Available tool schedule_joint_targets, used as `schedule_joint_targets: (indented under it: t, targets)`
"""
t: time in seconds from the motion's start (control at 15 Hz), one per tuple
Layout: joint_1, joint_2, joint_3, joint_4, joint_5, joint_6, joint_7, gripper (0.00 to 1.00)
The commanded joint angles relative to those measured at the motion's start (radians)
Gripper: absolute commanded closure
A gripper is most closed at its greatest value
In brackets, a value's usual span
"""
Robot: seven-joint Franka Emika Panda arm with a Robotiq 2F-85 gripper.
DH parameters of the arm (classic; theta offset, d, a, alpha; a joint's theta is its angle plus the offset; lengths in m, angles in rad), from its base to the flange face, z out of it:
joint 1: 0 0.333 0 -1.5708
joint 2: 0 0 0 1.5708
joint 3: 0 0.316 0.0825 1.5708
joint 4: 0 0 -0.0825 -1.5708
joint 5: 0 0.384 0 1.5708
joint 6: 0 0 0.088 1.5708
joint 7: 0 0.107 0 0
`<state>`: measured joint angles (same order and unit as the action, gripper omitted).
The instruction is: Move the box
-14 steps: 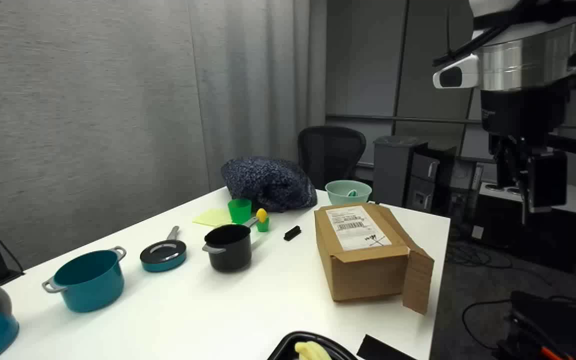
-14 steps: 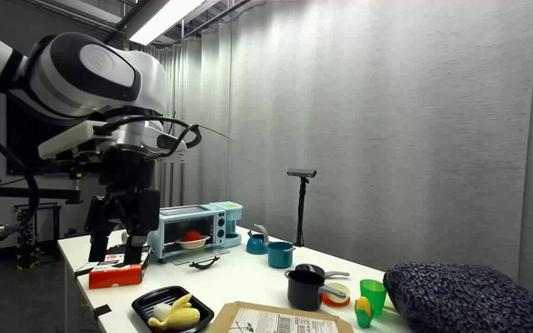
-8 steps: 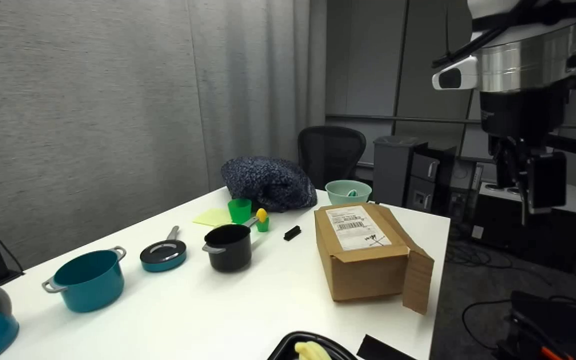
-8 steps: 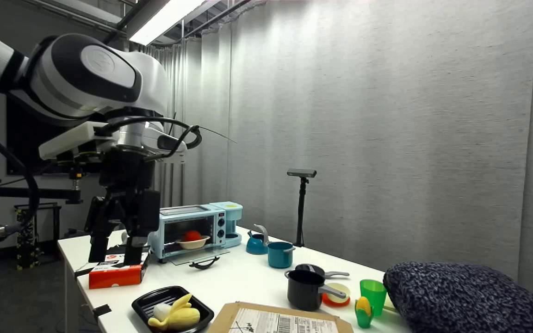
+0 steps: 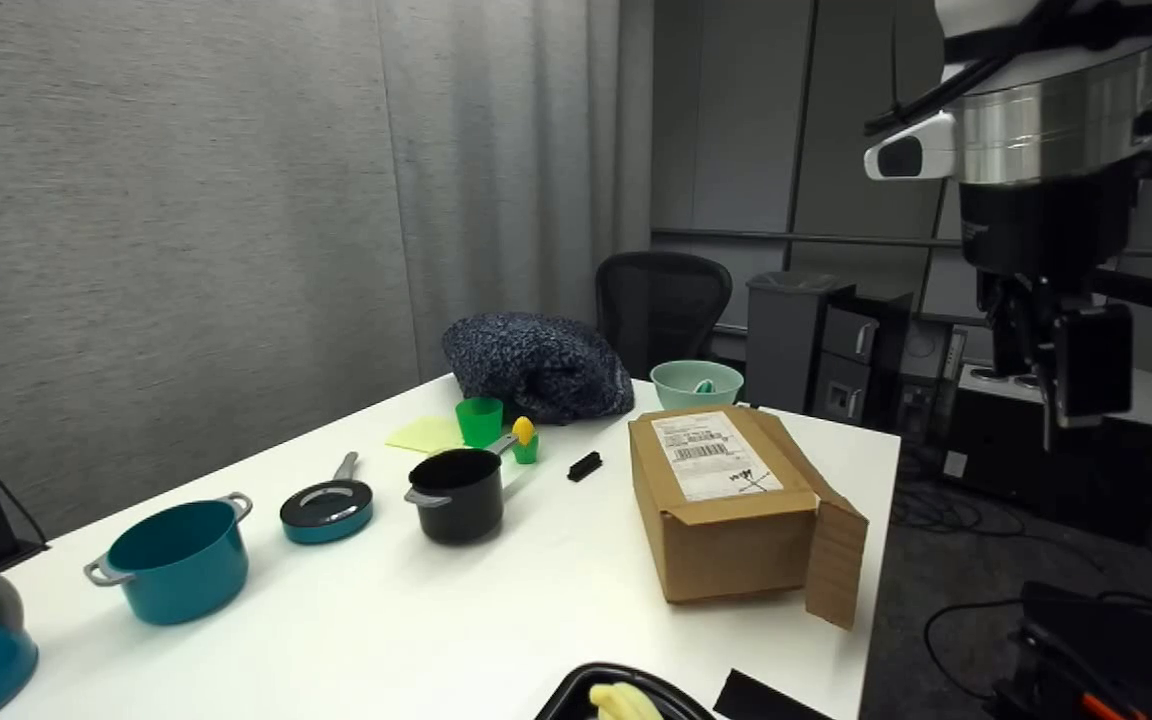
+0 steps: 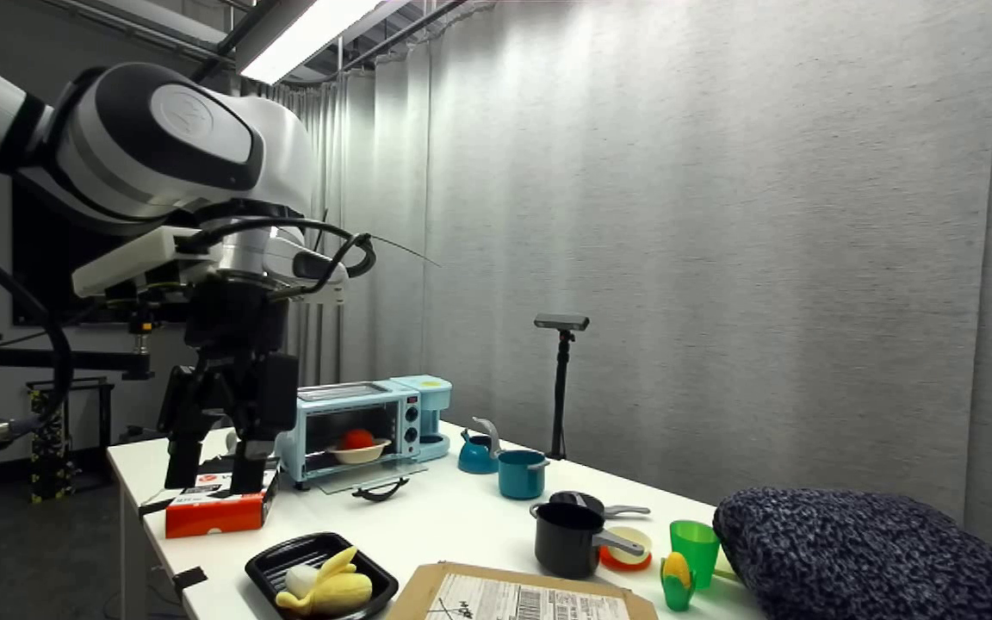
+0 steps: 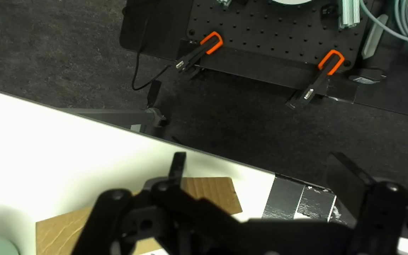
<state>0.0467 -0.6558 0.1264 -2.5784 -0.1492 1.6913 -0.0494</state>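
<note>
The box point(image 5: 731, 555) is brown cardboard with a white printed label on top. It stands on the white table close to the edge, with one end flap hanging open. In another exterior view only the box's top point(image 6: 530, 594) shows at the bottom edge. In the wrist view the box point(image 7: 60, 230) is partly hidden behind the gripper, and its brown flap shows between the fingers. My gripper point(image 5: 1048, 390) is open and empty, raised in the air apart from the box, to its upper right in that view. Its spread fingers also show in the wrist view point(image 7: 260, 156) and an exterior view point(image 6: 214, 474).
A black tray point(image 6: 268, 560) with a toy banana and a red-and-white carton point(image 6: 216, 515) lie near the table edge. A black pot point(image 5: 461, 505), teal pot point(image 5: 181, 560), green bowl point(image 5: 681, 385), dark cushion point(image 5: 536, 365) and light-blue toaster oven point(image 6: 350, 430) also stand on the table.
My arm has sunk very slightly since the earliest frames and then holds still. The gripper stays open. The box and the other things have not moved.
</note>
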Motion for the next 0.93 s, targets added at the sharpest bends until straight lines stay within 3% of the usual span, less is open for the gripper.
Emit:
schedule_joint_targets:
  t: [0.0, 0.33, 0.87]
  targets:
    - [0.021, 0.002, -0.017, 0.002, -0.009, -0.003, 0.010, 0.00]
    - [-0.017, 0.081, -0.035, 0.020, 0.030, 0.064, 0.127, 0.00]
    - [-0.199, 0.188, -0.205, 0.034, 0.018, 0.232, 0.255, 0.00]
